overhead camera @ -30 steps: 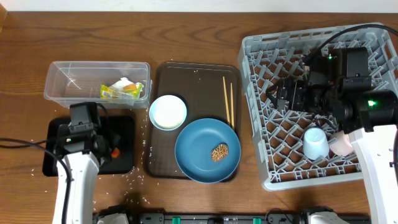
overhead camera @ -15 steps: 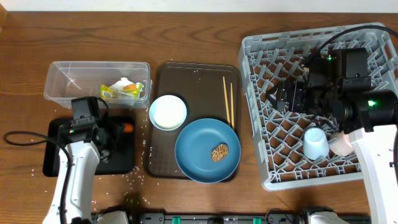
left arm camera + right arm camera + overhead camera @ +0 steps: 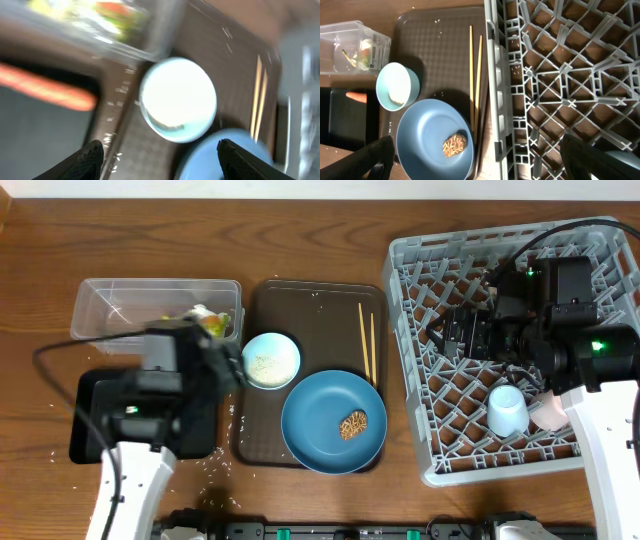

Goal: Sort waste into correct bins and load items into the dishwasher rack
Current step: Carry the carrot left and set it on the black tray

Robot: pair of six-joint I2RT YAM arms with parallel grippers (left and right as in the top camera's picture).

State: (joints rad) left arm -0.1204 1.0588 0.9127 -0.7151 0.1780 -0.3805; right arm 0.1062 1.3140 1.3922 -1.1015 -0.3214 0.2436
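Note:
My left gripper (image 3: 222, 365) (image 3: 160, 155) hangs open and empty between the black bin (image 3: 85, 440) and the white bowl (image 3: 270, 360) (image 3: 177, 100). An orange carrot (image 3: 55, 90) (image 3: 356, 96) lies in the black bin, apart from the fingers. The clear bin (image 3: 120, 300) holds a yellow-green wrapper (image 3: 208, 322). A brown food lump (image 3: 352, 425) (image 3: 455, 144) sits on the blue plate (image 3: 320, 430). Chopsticks (image 3: 367, 340) lie beside it. My right gripper (image 3: 455, 335) (image 3: 480, 155) is open over the grey rack (image 3: 410, 380), which holds a light-blue cup (image 3: 508, 410) and a pink cup (image 3: 548, 415).
Bowl, plate and chopsticks rest on a brown serving tray (image 3: 300, 300) between the bins and the rack. Loose rice grains (image 3: 215, 465) are scattered on the wooden table by the tray's left edge. The left wrist view is motion-blurred.
My left gripper opened and let go of the carrot over the black bin, then swung up and right toward the bowl. The right arm has stayed put.

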